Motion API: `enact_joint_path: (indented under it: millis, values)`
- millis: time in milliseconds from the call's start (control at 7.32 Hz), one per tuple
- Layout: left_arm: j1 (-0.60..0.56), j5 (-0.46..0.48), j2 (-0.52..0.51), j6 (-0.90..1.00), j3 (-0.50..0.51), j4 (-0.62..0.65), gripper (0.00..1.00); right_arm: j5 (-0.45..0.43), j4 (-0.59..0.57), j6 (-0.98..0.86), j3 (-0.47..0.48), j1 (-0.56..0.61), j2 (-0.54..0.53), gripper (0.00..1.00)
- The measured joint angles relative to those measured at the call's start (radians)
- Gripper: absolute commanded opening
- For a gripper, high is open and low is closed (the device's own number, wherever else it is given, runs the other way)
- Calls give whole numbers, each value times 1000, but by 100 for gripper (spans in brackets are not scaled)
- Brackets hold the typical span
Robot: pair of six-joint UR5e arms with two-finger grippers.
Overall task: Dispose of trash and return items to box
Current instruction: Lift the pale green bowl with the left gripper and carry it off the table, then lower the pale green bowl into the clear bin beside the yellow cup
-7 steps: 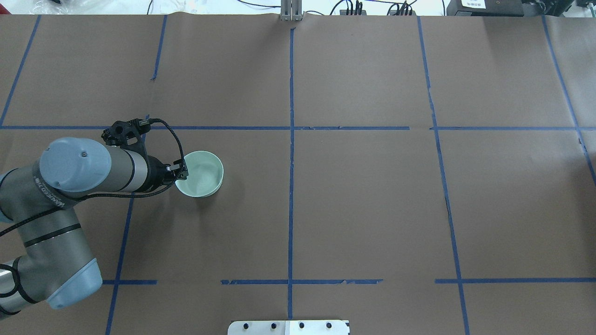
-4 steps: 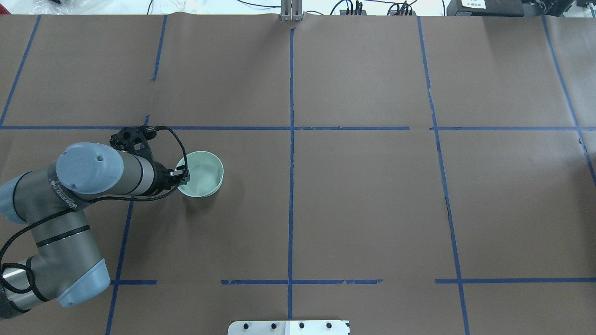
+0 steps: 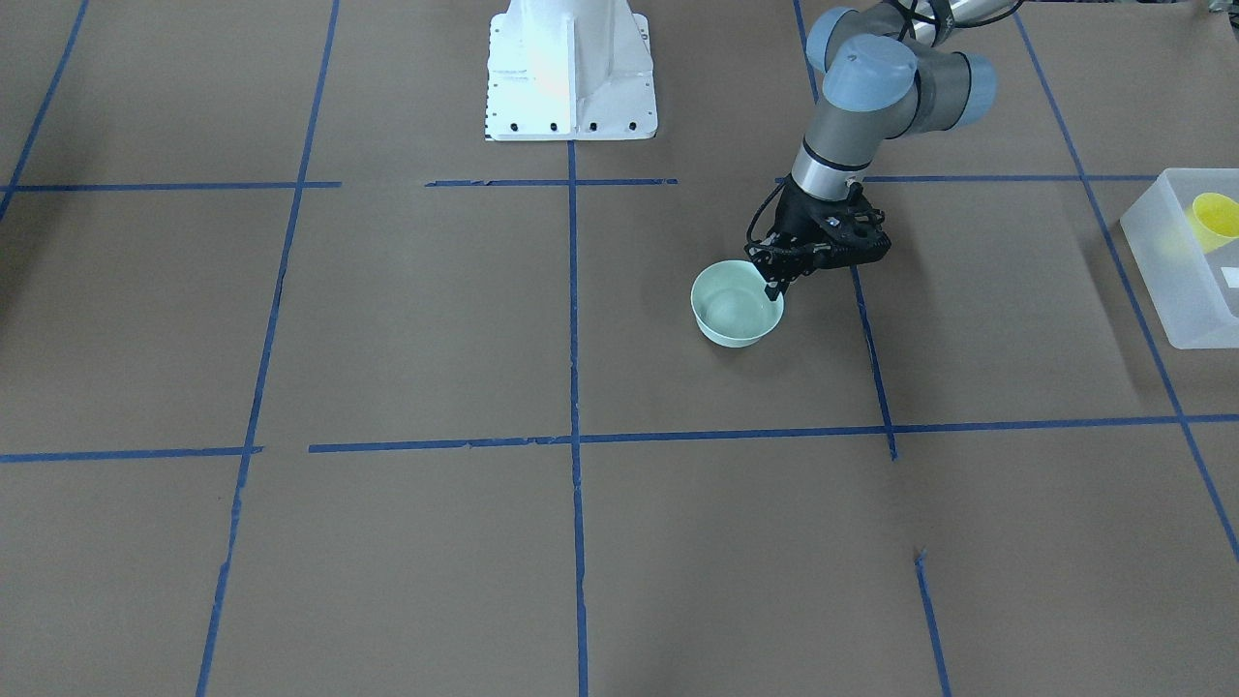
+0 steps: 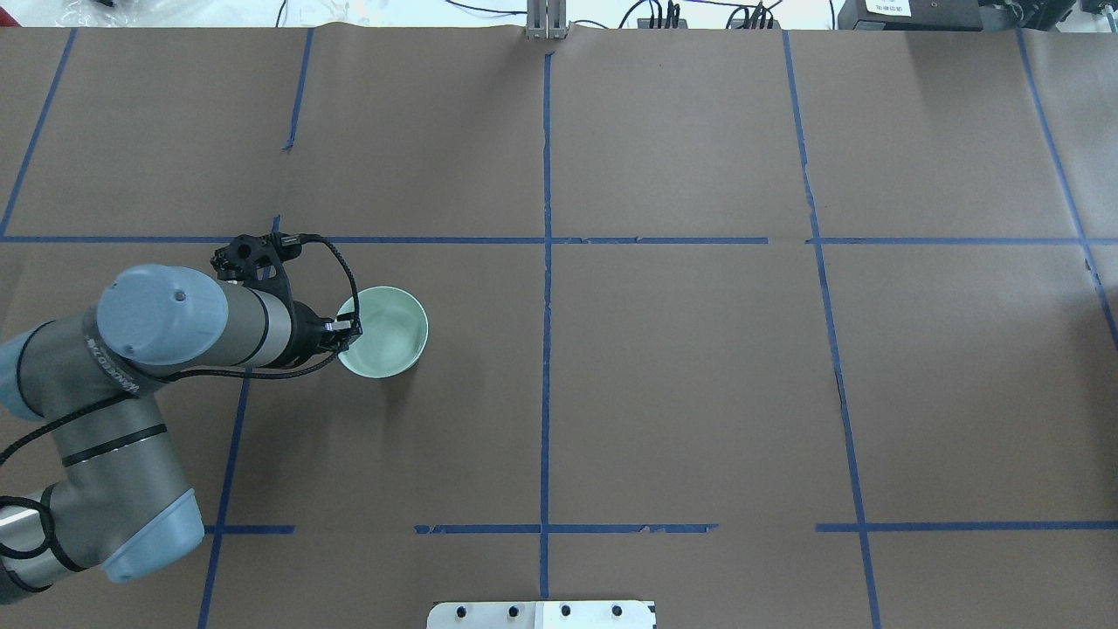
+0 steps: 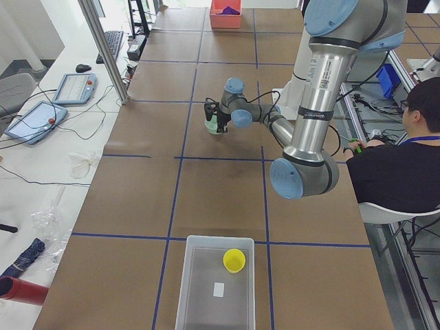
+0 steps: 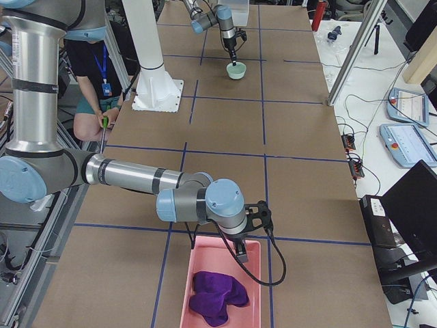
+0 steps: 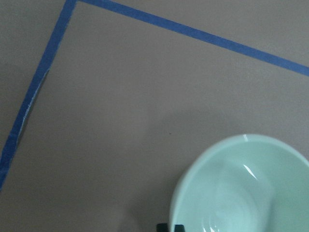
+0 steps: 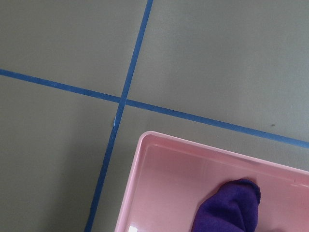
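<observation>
The pale mint-green bowl (image 4: 389,334) is left of the table's middle, and also shows in the front view (image 3: 734,308) and the left wrist view (image 7: 246,193). My left gripper (image 4: 348,328) is shut on the bowl's rim on its left side, with one finger inside and one outside (image 3: 772,290). The bowl seems to hang slightly above the paper. The yellow cup (image 3: 1213,219) lies inside the frosted box (image 3: 1176,290) at the table's left end. My right gripper (image 6: 240,256) hovers over a pink tray (image 6: 205,270); I cannot tell whether it is open.
The pink tray holds a purple cloth (image 8: 231,208) at the table's right end. The white robot base (image 3: 569,77) stands at the table's near edge. A seated operator (image 5: 405,158) is beside the table. Blue tape lines cross the brown paper.
My left gripper dropped onto the bowl's rim, then the bowl shifted slightly right and looks larger from above, as if lifted.
</observation>
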Motion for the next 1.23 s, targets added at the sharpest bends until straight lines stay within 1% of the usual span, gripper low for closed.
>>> enact_joint_path:
  millis: [137,273,547,683,820,957,1093,1230]
  values:
    - [-43,-36,23,83,-55,23,0,0,0,-2,0,0,-2,100]
    - [-133,-97,47,202,-114,64,0,4,0,-3,0,0,-4,100]
    - [-375,-223,130,545,-199,137,0,28,-4,-10,5,-4,-3,100]
    - [-500,-274,187,752,-208,150,0,23,-9,-13,6,-28,-3,100]
    - [-627,-320,250,990,-192,156,0,-10,-27,-15,7,-70,-1,100]
    - [-757,-357,290,1213,-142,158,0,-48,-81,-15,11,-91,5,100]
    - [-889,-391,310,1430,-60,157,0,-62,-169,-15,32,-101,18,100]
    - [-1002,-422,319,1629,38,153,0,-64,-255,-15,79,-102,23,100]
